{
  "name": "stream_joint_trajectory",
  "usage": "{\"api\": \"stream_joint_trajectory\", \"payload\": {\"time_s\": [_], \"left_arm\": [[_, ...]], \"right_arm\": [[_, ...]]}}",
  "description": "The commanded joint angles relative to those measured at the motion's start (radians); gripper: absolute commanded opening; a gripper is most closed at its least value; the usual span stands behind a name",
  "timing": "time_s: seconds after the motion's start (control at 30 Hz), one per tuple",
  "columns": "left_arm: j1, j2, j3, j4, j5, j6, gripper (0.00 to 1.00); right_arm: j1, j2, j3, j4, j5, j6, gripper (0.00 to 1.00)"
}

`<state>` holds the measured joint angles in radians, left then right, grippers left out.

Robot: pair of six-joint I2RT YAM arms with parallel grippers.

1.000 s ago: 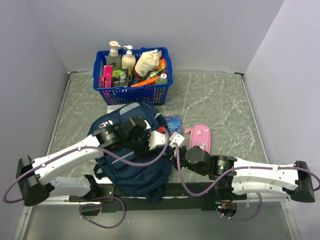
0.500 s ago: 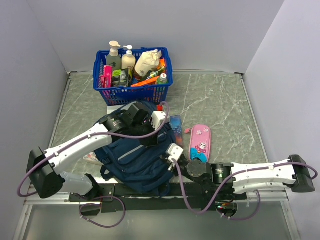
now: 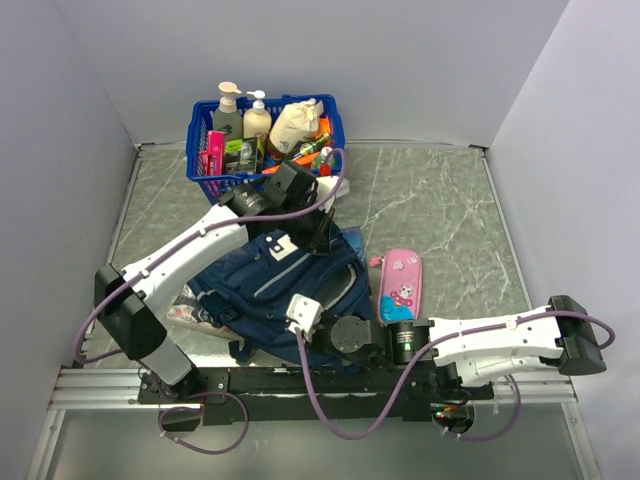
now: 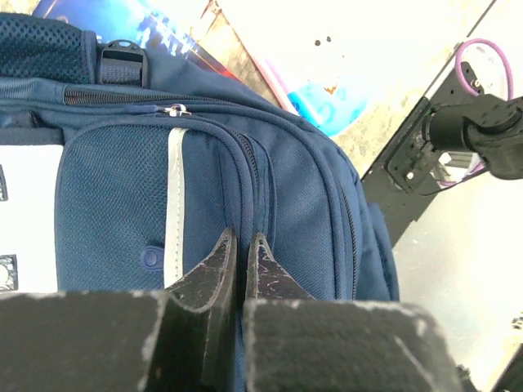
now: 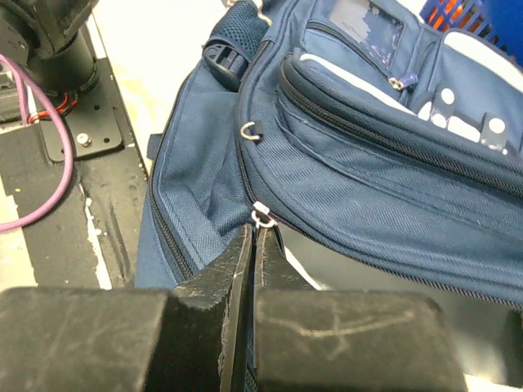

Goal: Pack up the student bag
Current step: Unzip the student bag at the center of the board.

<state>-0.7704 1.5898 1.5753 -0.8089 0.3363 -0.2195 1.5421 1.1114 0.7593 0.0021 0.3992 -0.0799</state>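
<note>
The student bag [image 3: 265, 285], a navy backpack with white patches and a pale stripe, lies across the near middle of the table. My left gripper [image 3: 325, 232] sits at the bag's far right corner. In the left wrist view its jaws [image 4: 243, 238] are shut, pinching a ridge of bag fabric [image 4: 294, 196] beside a zipper line. My right gripper [image 3: 305, 322] is at the bag's near edge. In the right wrist view it [image 5: 254, 233] is shut on a small metal zipper pull [image 5: 261, 217] of the bag [image 5: 368, 180].
A blue mesh basket [image 3: 262, 185] of bottles and packets stands at the back. A pink pencil case [image 3: 400, 285] lies right of the bag, a blue packet [image 3: 350, 243] just behind it. A flat item [image 3: 185, 315] pokes out under the bag's left side.
The left gripper has moved toward the back, drawing the bag's far end with it. The right gripper has slid left along the bag's near edge. Both stayed shut.
</note>
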Motion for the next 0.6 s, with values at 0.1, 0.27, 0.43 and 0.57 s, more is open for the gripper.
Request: {"api": "stream_joint_trajectory", "payload": {"time_s": [0.1,0.27,0.43,0.57], "left_arm": [[0.06,0.045,0.178,0.336,-0.077,-0.109,0.01],[0.057,0.084,0.212,0.363,-0.057,-0.123,0.01],[0.059,0.085,0.206,0.366,-0.011,-0.12,0.01],[0.06,0.033,0.135,0.356,-0.043,-0.058,0.01]], "right_arm": [[-0.004,0.162,0.12,0.104,-0.197,-0.066,0.0],[-0.022,0.322,0.231,0.137,-0.226,-0.101,0.0],[-0.027,0.392,0.322,0.136,-0.191,-0.11,0.0],[-0.028,0.303,0.292,0.113,-0.137,-0.104,0.0]]}}
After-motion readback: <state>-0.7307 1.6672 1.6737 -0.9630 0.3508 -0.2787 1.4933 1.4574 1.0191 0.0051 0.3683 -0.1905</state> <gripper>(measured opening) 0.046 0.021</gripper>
